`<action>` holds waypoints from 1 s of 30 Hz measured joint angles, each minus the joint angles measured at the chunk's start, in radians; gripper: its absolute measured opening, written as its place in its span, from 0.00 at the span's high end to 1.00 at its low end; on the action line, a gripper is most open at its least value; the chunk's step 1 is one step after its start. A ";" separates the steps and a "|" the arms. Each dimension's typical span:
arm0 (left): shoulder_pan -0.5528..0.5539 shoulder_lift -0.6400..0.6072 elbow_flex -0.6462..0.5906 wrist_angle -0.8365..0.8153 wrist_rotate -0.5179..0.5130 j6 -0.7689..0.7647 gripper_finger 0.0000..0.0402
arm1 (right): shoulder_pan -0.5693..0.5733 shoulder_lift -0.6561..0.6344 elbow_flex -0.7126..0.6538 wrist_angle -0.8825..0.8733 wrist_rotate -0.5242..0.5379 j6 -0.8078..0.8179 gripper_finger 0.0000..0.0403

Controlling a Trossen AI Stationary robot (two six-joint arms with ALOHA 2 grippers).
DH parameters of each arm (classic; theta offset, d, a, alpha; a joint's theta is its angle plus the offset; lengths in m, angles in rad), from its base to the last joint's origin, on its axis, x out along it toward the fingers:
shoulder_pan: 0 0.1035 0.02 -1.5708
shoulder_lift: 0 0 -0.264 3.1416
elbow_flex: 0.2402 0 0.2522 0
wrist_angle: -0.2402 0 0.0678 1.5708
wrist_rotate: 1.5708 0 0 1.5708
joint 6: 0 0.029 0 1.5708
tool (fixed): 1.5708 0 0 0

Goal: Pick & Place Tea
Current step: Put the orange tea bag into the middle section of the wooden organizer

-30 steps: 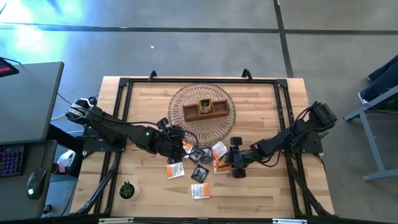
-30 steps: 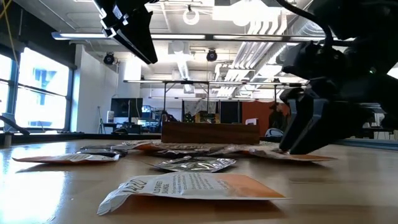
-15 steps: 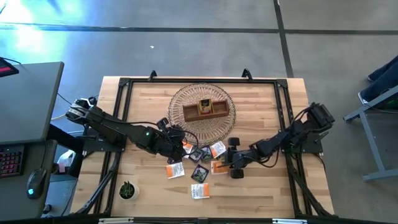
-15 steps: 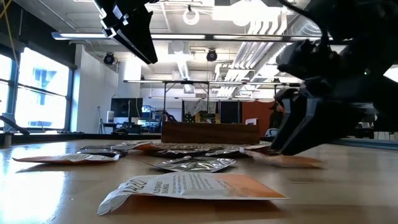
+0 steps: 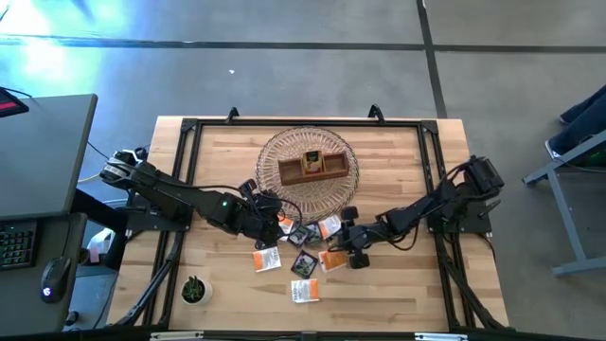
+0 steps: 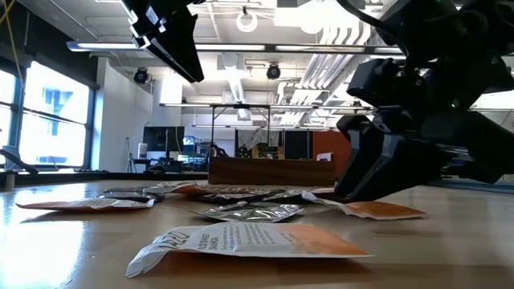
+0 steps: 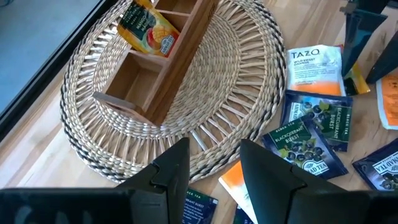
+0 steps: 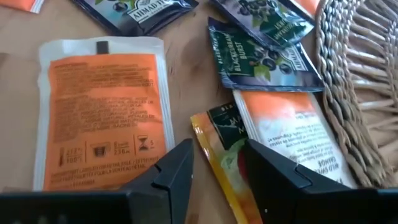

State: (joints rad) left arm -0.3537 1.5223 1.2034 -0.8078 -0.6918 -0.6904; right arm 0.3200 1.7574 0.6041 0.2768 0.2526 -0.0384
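Several tea sachets, orange, white and dark blue-black, lie flat on the table (image 5: 402,152) just near of the wicker basket (image 5: 275,152). One more sachet (image 7: 146,28) stands in the wooden box (image 5: 327,170) inside the basket. My right gripper (image 5: 347,244) is open and low at the table, at the right end of the sachet cluster (image 5: 308,248). A yellow-green sachet (image 8: 219,155) lies between its fingers. My left gripper (image 5: 271,206) is open and hovers at the basket's near-left rim, above the sachets. My right gripper (image 8: 217,148) reaches slanting down from the table's right. Its open fingers straddle the end of the yellow-green sachet. One finger (image 8: 175,169) stands at a corner of the large orange sachet (image 8: 99,112), whose edge (image 6: 325,201) curls up. I cannot tell whether the fingers touch either.
A small potted plant (image 5: 194,289) stands near the table's near-left corner. The black frame rails (image 5: 428,180) run along the table's sides. One orange-and-white sachet (image 6: 241,239) lies apart, closest to the near edge. Bare wood lies right of the right gripper.
My right gripper has moved toward the table's left, staying low at the surface. The orange sachet beside it has slid left with it, and its left edge has lifted off the table. The left arm has kept still.
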 joint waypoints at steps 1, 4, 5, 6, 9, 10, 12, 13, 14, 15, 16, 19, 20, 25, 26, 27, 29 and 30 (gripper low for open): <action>0.000 0.000 0.000 0.000 0.000 0.000 0.65 | -0.003 0.005 0.001 0.000 0.000 -0.010 0.65; 0.000 0.000 0.000 0.000 0.000 -0.007 0.65 | -0.010 0.011 0.001 0.000 -0.004 -0.018 0.68; 0.000 0.000 0.000 -0.001 0.000 -0.011 0.65 | -0.014 0.011 0.001 -0.002 -0.017 -0.013 0.70; 0.000 0.000 0.000 -0.002 0.000 -0.014 0.65 | -0.019 0.011 0.001 -0.004 -0.035 -0.004 0.72; 0.000 0.000 0.000 -0.002 0.000 -0.014 0.65 | -0.032 0.012 0.001 -0.006 -0.085 0.021 0.80; 0.000 0.000 0.000 -0.002 0.000 -0.014 0.65 | -0.034 0.012 0.000 -0.006 -0.096 0.029 0.84; 0.000 0.000 0.000 -0.003 0.000 -0.014 0.65 | -0.037 0.013 0.000 -0.006 -0.106 0.030 0.91; 0.000 0.000 0.000 -0.003 0.000 -0.014 0.65 | -0.036 0.013 0.000 -0.004 -0.107 0.030 0.95; 0.000 0.000 0.000 -0.003 0.000 -0.014 0.65 | -0.036 0.014 -0.001 0.000 -0.107 0.029 0.97; 0.000 0.000 0.000 -0.003 0.000 -0.014 0.65 | -0.036 0.015 -0.001 0.008 -0.110 0.029 0.98; 0.000 0.000 0.000 -0.003 0.000 -0.014 0.65 | -0.036 0.015 -0.003 0.020 -0.115 0.031 0.98; 0.000 0.000 0.000 -0.002 0.000 -0.014 0.65 | -0.031 0.003 -0.006 0.058 -0.142 0.035 0.98; 0.000 0.000 0.000 -0.002 0.000 -0.014 0.65 | -0.026 -0.006 -0.006 0.064 -0.148 0.036 0.99; 0.000 0.000 0.000 0.000 0.005 -0.014 0.65 | -0.005 -0.063 -0.010 0.053 -0.151 0.038 0.99; 0.000 0.000 0.000 0.001 0.009 -0.014 0.65 | -0.002 -0.073 -0.009 0.058 -0.153 0.038 0.99; 0.000 0.000 0.000 0.003 0.014 -0.014 0.65 | 0.003 -0.081 -0.008 0.067 -0.154 0.038 1.00; 0.000 0.000 0.000 0.010 0.029 -0.014 0.65 | 0.010 -0.091 -0.007 0.085 -0.154 0.041 0.99; 0.000 0.000 -0.001 0.016 0.036 -0.014 0.65 | 0.015 -0.091 -0.007 0.093 -0.155 0.042 1.00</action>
State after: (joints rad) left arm -0.3534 1.5227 1.2026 -0.7914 -0.6563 -0.7048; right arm 0.3348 1.6661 0.5968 0.3701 0.0980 0.0032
